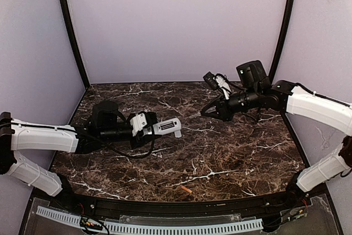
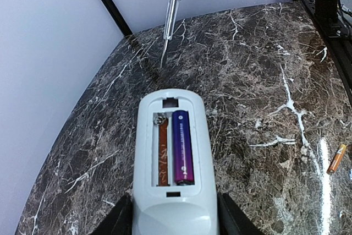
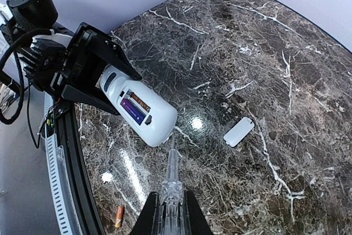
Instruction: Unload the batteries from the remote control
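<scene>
step in hand: i judged the job half done. one of the two slots in the remote (image 2: 170, 216) was bare and the other was filled, so the second battery was the work in front of me.
left gripper (image 3: 122, 93): it was clamped at a middling width on the button end of the remote, holding it off the table (image 1: 231, 158) with the open compartment facing up.
right gripper (image 3: 170, 216): the jaws were pinched tight on a slim clear tool (image 3: 172, 171), which pointed toward the remote. its tip was short of the remote and touched nothing.
purple battery (image 2: 182, 148): it sat seated in the right-hand slot. the slot beside it showed only its brown floor and a metal contact.
orange battery (image 2: 336, 158): it lay loose on the table near the front edge, well apart from both arms.
white cover (image 3: 238, 131): it lay flat on the table off to one side of the tool, clear of the work.
next move, my reading: i needed to bring the tool tip down into the compartment at one end of the purple battery and lever it up, while the left gripper held the remote steady.
care needed: the tip was thin and the battery round, so i expected a slip unless the tip got under an end.
</scene>
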Robot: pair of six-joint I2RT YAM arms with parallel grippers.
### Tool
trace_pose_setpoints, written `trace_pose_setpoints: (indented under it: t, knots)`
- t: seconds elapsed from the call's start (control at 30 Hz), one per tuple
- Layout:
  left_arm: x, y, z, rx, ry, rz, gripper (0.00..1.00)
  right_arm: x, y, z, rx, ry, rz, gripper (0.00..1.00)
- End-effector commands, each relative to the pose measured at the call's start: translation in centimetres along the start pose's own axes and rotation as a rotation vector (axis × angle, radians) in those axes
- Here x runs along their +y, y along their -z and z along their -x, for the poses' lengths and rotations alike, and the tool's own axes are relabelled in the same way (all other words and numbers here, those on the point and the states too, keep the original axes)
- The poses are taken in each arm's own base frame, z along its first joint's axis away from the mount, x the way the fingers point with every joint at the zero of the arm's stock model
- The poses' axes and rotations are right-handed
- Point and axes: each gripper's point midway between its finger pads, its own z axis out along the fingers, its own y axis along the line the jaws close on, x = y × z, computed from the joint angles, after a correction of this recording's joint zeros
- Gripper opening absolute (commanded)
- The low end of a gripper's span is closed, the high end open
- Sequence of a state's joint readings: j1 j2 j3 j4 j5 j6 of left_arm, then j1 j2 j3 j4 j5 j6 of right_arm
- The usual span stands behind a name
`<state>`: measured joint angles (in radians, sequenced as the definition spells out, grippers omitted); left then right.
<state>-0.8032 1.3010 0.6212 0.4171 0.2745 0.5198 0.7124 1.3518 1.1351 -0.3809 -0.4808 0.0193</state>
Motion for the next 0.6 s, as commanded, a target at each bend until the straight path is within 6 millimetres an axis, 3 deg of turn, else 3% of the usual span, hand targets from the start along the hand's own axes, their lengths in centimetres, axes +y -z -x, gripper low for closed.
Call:
trace_pose_setpoints:
  t: [0.0,0.57]
  knots:
    - [0.0,0.5,1.4,-0.048,0.006,-0.015,0.0,0.5,0.1,0.6,0.006,0.008,0.034,0.0]
    - [0.1,0.9,0.2,-0.027,-0.138,0.031,0.0,1.4,-0.2,0.5,0.055,0.018,0.1,0.0]
